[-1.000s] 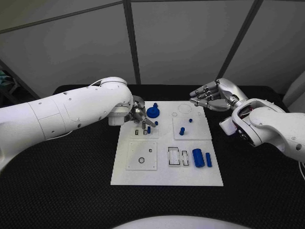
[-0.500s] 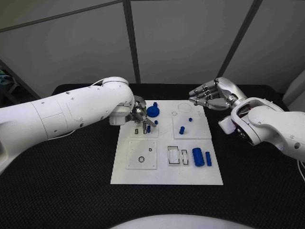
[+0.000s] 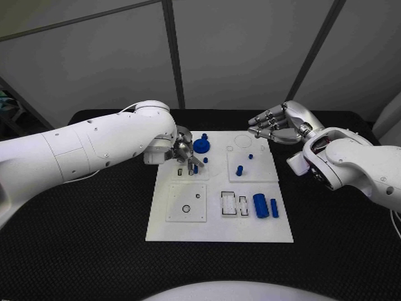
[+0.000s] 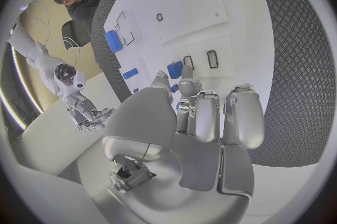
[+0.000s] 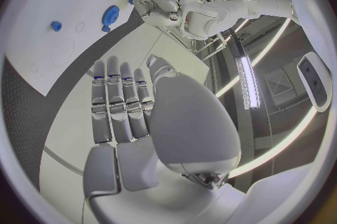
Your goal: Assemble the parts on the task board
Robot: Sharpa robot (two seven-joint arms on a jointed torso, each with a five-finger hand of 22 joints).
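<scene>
The small blue peg (image 3: 194,168) stands at the far left part of the white task board (image 3: 220,232), beside a narrow slot, and the left hand (image 3: 183,152) is above it, nearly shut but not gripping it, as the left wrist view shows. I judge the peg to be hard moulded plastic: light, stiff, not fragile, but smooth enough to slip or tilt if pinched off-centre. The best hold looks to be high on its sides, between opposing fingertips, leaving the lower end free to enter its hole. A gentle grip should do; force matters less than keeping it upright.

Just beyond it sits a blue round knob (image 3: 202,147), broader and easier to grasp around its rim. Further right on the board stand two short blue studs (image 3: 239,170), and near the front right lie a thick blue cylinder (image 3: 260,206) and a thinner blue bar (image 3: 274,208), both likely to roll if nudged; they are best taken across the middle.

The right hand (image 3: 277,125) hovers above the board's far right corner, holding nothing, fingers loosely curled and apart. The board rests flat on the black worktop (image 3: 92,251).
</scene>
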